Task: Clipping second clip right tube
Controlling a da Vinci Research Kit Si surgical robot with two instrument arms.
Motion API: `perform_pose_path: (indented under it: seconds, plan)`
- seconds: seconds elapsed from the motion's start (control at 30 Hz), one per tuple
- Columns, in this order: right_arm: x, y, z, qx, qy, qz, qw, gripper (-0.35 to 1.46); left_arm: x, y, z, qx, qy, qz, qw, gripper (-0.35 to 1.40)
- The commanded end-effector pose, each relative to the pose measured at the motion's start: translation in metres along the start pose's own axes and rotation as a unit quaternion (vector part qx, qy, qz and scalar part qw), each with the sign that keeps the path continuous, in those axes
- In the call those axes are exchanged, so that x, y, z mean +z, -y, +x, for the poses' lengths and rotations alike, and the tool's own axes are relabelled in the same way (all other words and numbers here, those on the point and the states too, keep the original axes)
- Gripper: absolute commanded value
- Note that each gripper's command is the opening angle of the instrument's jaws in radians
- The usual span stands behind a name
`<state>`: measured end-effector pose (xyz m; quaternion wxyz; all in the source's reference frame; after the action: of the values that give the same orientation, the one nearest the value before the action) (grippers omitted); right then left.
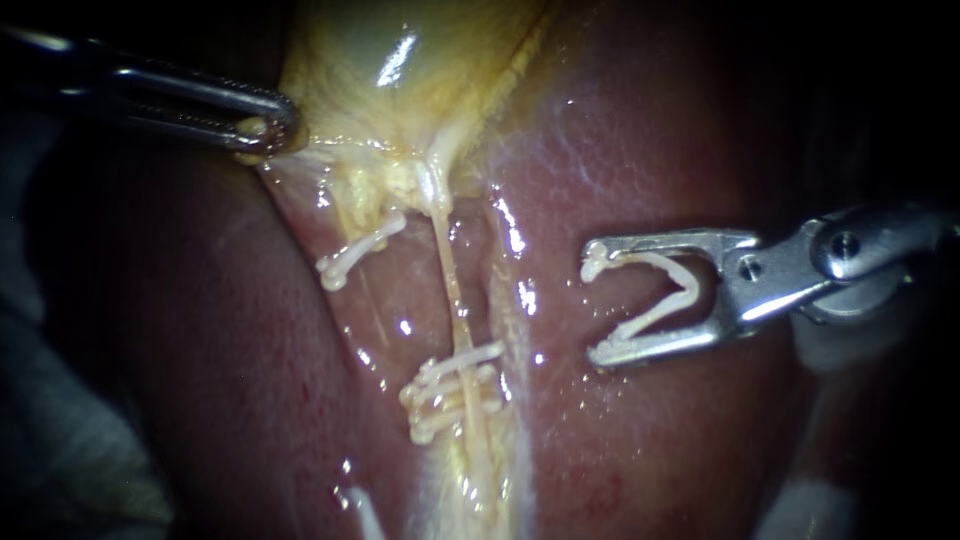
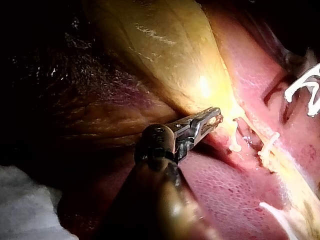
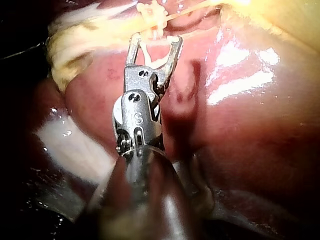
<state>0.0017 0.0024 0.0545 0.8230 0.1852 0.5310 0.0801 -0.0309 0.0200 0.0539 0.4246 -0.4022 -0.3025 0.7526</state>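
— Jaws on the right instrument: how do they stand?
— Spread into a wide V, two flat, slotted steel arms that widen from a riveted hinge. Seated between them is an open clip, white and plastic-looking, bent to the same V, with one leg lying along each jaw, so they grasp it from both sides.
— And the right tube?
— It is a thin, pale yellow strand, glossy and taut, running from the gallbladder's neck at the far end toward the near end. The open clip hangs to its right, apart from it and over bare tissue, with its mouth facing the tube.
— Does the tube carry anything?
— A stack of closed clips crosses it nearer to the viewer, each a short white bar with knobbed ends. A single clip of the same kind sits further left, slanted.
— What of the left instrument?
— Its slim, dark, rounded jaws are clenched on the yellow edge of the gallbladder, a waxy, wet sac.
— And around all this?
— Liver, smooth, reddish brown, slick with bright highlights.
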Motion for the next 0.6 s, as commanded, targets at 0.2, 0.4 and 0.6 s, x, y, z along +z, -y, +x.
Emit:
perform_pose_path:
  seconds: [0.2,0.4,0.6]
  plan:
    - [0.0030,-0.0009,-0.0007,0.099,-0.012,0.047,0.9939,0.50,0.0005,0.0000,-0.0001,-0.003,-0.001,0.002,1.0000,-0.35]
    - [0.0056,-0.0023,-0.0029,0.178,-0.014,0.057,0.9823,0.50,0.0007,-0.0001,-0.0001,-0.003,-0.002,0.004,1.0000,-0.35]
    - [0.0081,-0.0037,-0.0060,0.229,-0.013,0.064,0.9713,0.50,0.0011,-0.0002,-0.0002,-0.003,-0.001,0.003,1.0000,-0.35]
